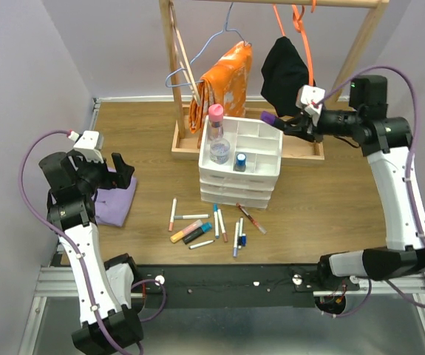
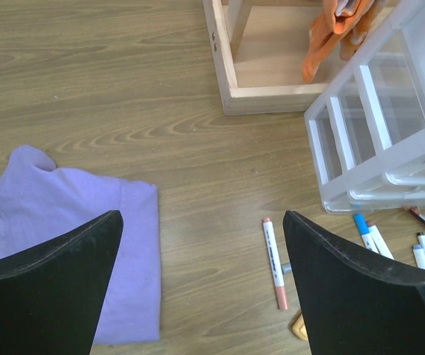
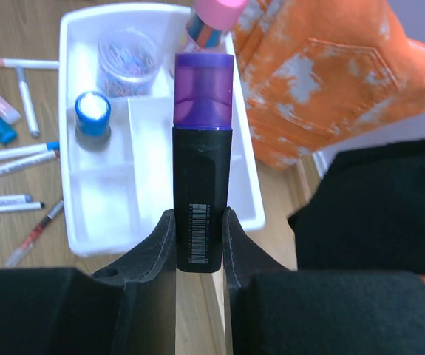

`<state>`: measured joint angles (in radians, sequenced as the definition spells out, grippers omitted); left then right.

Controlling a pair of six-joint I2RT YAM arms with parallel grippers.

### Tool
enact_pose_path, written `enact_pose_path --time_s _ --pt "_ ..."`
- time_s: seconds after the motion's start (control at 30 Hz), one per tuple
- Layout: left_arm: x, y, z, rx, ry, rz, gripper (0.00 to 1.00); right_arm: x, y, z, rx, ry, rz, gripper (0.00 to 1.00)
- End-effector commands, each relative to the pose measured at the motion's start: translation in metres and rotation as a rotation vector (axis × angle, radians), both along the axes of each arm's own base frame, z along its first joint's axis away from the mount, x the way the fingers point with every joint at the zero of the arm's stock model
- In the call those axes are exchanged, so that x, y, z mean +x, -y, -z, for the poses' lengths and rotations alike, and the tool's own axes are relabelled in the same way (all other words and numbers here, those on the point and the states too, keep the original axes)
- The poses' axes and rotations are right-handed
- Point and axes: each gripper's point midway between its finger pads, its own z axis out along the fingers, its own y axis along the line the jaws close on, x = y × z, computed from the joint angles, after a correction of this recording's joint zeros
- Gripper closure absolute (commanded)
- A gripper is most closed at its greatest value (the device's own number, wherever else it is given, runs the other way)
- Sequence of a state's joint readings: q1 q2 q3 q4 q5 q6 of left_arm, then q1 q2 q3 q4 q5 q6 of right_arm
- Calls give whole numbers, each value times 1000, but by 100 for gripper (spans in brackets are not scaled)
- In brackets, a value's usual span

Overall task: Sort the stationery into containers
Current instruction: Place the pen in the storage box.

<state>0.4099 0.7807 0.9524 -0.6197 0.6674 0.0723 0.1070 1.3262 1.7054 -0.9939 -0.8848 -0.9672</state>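
A purple-capped black marker [image 3: 203, 170] is hanging in the air over the back right corner of the tray [image 1: 278, 140], cap pointing toward the compartments. The right gripper [image 3: 199, 222] is clamping it, jaws pressing both sides of the tail end, so most of the barrel is sticking out unsupported. In the tray a pink bottle [image 1: 216, 112] is standing at the back left, with a clear jar [image 1: 220, 151] and a blue bottle [image 1: 240, 160] sitting in front of it; the cells on the right are looking vacant. A scatter of pens [image 1: 205, 225] is lying on the table in front of the drawers, not yet sorted. The left gripper [image 2: 201, 281] is hovering above the table near a purple cloth [image 2: 64, 237], jaws spread wide and carrying nothing. The risk is sitting at the corner: the marker is hanging close to the tray's rim, so letting go too soon is likely to send it off the rim, down onto the rack base [image 1: 186, 144] or against the black cloth [image 3: 323, 74] behind. Held by the tail, it may also be tipping as the jaws part, bridging a divider instead of dropping into a cell. Swinging left is risking a knock to the tall pink bottle.
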Motion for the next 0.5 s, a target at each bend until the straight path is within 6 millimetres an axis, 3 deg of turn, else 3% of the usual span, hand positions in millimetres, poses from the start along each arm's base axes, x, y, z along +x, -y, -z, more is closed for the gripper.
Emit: enact_pose_path --time_s 0.0,0.13,0.47 --pt "-1 6 -8 -4 49 18 1 11 -33 14 -32 -126 37 95" --pt "-6 7 -4 -4 46 13 1 8 -53 37 -100 -220 13 95" --pt "-14 9 2 3 34 6 1 16 -48 72 -170 -282 58 95"
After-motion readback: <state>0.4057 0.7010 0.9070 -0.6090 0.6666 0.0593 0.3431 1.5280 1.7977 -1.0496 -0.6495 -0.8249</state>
